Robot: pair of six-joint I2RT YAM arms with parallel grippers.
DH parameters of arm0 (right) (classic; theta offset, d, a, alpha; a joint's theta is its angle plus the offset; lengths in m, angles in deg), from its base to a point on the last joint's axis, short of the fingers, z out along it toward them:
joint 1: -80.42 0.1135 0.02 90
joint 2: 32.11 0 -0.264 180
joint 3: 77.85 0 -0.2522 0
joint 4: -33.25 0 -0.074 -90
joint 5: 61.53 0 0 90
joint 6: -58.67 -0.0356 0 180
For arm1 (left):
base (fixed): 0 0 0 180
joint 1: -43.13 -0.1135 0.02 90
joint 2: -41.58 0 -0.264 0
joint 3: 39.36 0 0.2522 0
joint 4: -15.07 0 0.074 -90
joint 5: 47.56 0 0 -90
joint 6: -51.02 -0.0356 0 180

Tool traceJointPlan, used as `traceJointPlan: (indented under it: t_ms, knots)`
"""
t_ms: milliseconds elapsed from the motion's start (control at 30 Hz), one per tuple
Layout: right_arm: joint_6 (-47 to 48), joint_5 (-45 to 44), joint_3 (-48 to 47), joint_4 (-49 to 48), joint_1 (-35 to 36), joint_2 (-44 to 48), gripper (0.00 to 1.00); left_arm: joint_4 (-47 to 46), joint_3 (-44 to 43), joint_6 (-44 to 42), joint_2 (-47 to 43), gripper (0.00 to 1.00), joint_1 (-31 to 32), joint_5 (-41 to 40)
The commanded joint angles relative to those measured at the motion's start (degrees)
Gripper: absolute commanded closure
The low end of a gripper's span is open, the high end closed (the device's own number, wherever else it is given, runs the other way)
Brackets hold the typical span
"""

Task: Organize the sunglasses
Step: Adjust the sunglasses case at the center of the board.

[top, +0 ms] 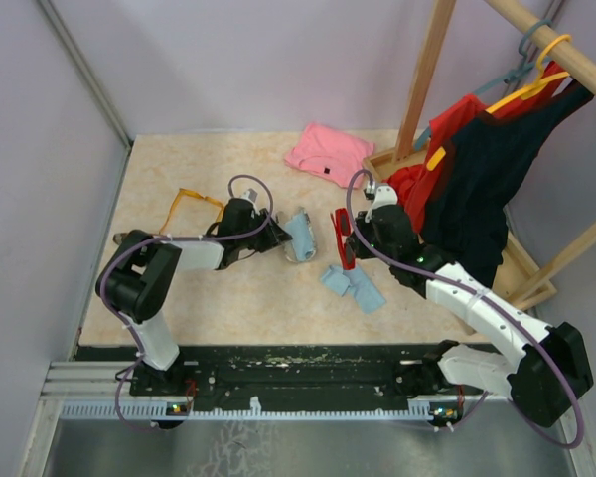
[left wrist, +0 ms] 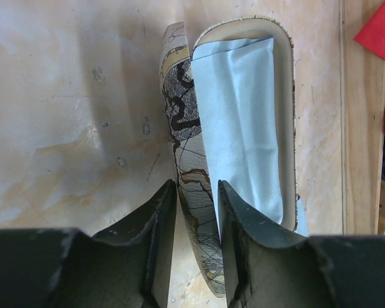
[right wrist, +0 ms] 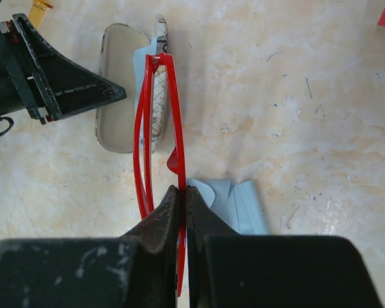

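The red sunglasses (top: 344, 243) hang folded in my right gripper (top: 354, 237), which is shut on one thin red arm (right wrist: 177, 128) well above the table, right of the open case. My right gripper (right wrist: 183, 190) shows no gap at its tips. The orange-amber sunglasses (top: 192, 202) lie on the table behind my left arm. My left gripper (top: 267, 225) straddles the raised patterned lid (left wrist: 185, 147) of the grey-patterned case (top: 298, 238); the jaws (left wrist: 197, 187) are closing on that lid. A light blue cloth (left wrist: 240, 115) lies inside the case.
A second light blue cloth (top: 356, 286) lies crumpled on the table below the red sunglasses. A pink garment (top: 328, 154) lies at the back. A wooden clothes rack (top: 427, 70) with red and dark clothes (top: 472, 189) stands at the right.
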Motion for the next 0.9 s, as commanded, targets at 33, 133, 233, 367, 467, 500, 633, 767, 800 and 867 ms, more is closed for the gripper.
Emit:
traceJointPlan:
  t_ms: [33, 133, 233, 367, 467, 500, 633, 767, 800, 867]
  knots:
    - [-0.7, -1.0, -0.4, -2.2, -0.6, 1.7, 1.0, 0.4, -1.5, -2.9, -2.1, 0.65, 0.0, -0.9]
    - [-0.7, -0.8, -0.4, -2.4, -0.6, 1.5, 1.0, 1.4, -1.2, -4.0, -3.6, 0.7, 0.0, -1.6]
    - [-0.8, -0.7, -0.3, -2.5, -0.6, 1.5, 1.0, 2.7, -1.0, -5.3, -5.1, 0.71, 0.0, -2.4]
    - [-0.9, -0.4, -0.1, -2.7, -0.6, 1.4, 1.0, 5.2, -0.7, -7.2, -7.3, 0.72, 0.0, -3.6]
    - [-0.9, 0.3, 0.0, -3.1, -0.6, 1.4, 1.0, 8.0, -0.1, -9.2, -10.1, 0.73, 0.0, -5.7]
    - [-0.9, 0.6, 0.0, -3.4, -0.6, 1.2, 1.0, 9.3, -0.1, -9.7, -11.0, 0.73, 0.0, -6.6]
    - [-1.3, 3.1, 0.4, -5.4, -0.6, 1.0, 1.0, 14.2, 1.1, -11.8, -15.0, 0.73, 0.0, -10.6]
    - [-3.0, 6.1, 0.8, -8.1, -0.6, 0.2, 1.0, 18.2, 2.8, -13.4, -19.2, 0.73, 0.2, -14.3]
    - [-3.6, 6.6, 1.0, -9.0, -0.6, 0.0, 1.0, 19.3, 3.1, -13.7, -20.2, 0.73, 0.2, -15.3]
    - [-5.2, 8.2, 1.5, -10.9, -0.6, -0.6, 1.0, 21.6, 3.5, -14.3, -21.7, 0.73, 0.5, -17.3]
